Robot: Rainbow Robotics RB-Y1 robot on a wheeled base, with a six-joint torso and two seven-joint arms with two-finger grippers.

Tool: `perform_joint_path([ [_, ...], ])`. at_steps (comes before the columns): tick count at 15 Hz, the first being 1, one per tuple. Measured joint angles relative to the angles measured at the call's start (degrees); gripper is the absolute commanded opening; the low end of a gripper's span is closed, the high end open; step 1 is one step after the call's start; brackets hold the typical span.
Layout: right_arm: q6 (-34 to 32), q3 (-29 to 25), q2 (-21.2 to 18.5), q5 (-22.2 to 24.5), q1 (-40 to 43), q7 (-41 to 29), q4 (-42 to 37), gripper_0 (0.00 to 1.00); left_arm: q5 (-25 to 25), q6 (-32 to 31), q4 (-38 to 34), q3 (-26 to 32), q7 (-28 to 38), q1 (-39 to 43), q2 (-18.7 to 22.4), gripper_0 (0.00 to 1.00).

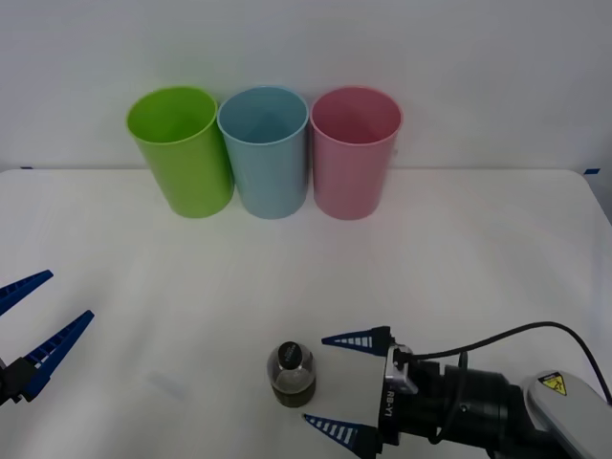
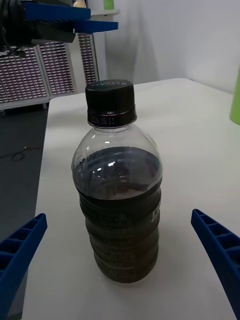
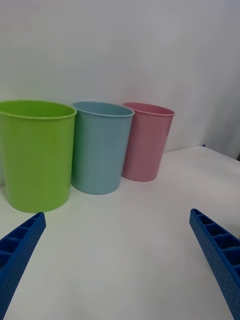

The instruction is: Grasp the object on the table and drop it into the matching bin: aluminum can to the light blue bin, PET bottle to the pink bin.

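Observation:
A small PET bottle (image 1: 292, 375) with a black cap and dark brown contents stands upright on the white table (image 1: 459, 258), near its front edge. My right gripper (image 1: 341, 385) is open just to the bottle's right, fingers pointing at it and apart from it. The right wrist view has the bottle (image 2: 119, 190) centred between the two blue fingertips (image 2: 216, 242). The pink bin (image 1: 354, 153) stands at the back, rightmost of three, with the light blue bin (image 1: 265, 151) beside it. My left gripper (image 1: 33, 320) waits open at the table's left edge.
A lime green bin (image 1: 182, 150) stands left of the light blue one, the three touching in a row along the back wall. In the left wrist view the green bin (image 3: 35, 155), blue bin (image 3: 99, 147) and pink bin (image 3: 146, 141) line up ahead.

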Motion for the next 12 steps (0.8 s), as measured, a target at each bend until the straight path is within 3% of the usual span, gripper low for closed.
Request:
perform_joint_path([
  [12, 13.1, 9.4, 0.5, 0.0, -3.6, 0.1, 0.2, 1.0, 0.0, 0.0, 0.0, 0.0, 0.0, 0.0, 0.0, 1.0],
])
